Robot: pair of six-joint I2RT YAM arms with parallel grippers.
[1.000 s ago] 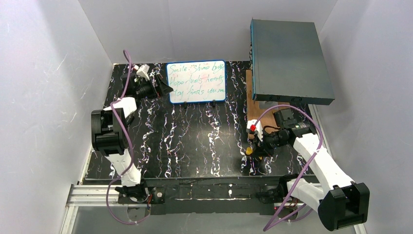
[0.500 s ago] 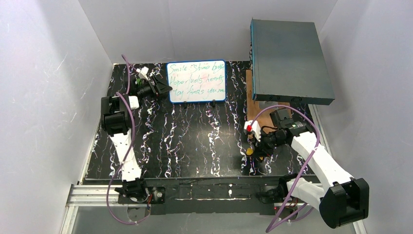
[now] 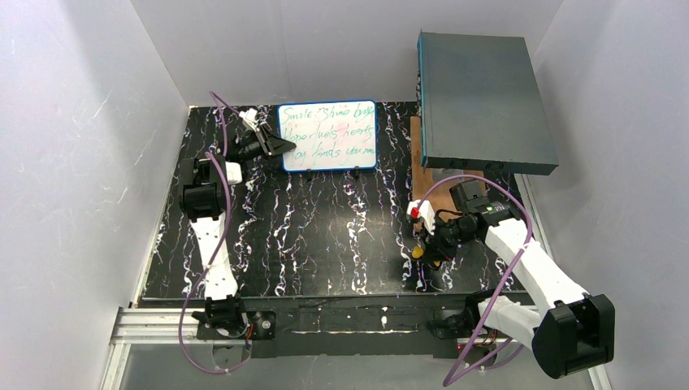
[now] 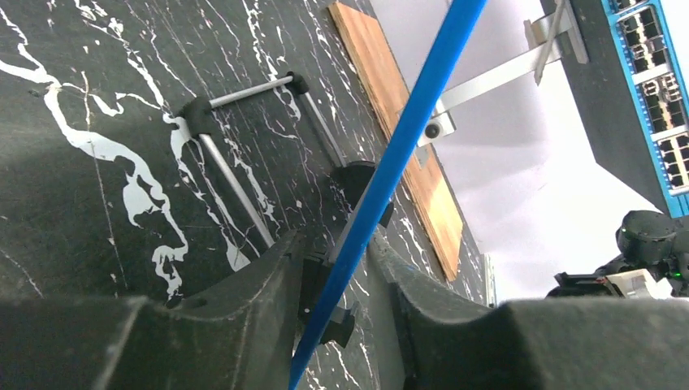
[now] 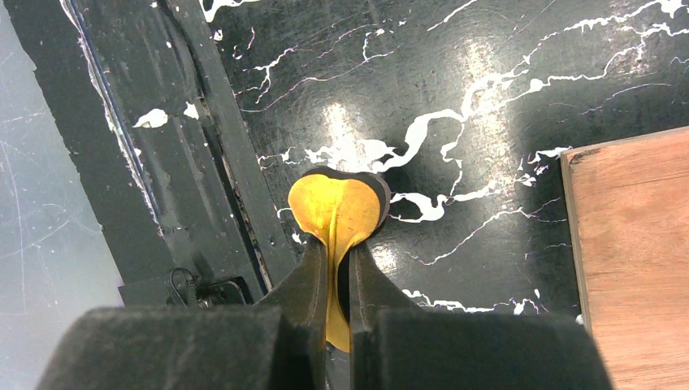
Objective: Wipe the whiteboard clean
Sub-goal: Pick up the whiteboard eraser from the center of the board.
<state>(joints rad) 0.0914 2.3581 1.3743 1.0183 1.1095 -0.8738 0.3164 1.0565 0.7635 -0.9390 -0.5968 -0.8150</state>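
Step in hand, by judgement: steadying the whiteboard [image 3: 328, 136] before wiping. Left gripper [image 3: 279, 145] sits at the whiteboard's left edge with its jaws either side of the blue frame [image 4: 406, 122]; whether they bear on it cannot be told. The whiteboard stands at the far edge of the table [image 3: 325, 236], green writing intact. Right gripper [image 3: 420, 242], near the front edge, is clamped on a yellow pad [image 5: 341, 207]. Next move calls for a firm left hold, then carrying the pad across to the written face.
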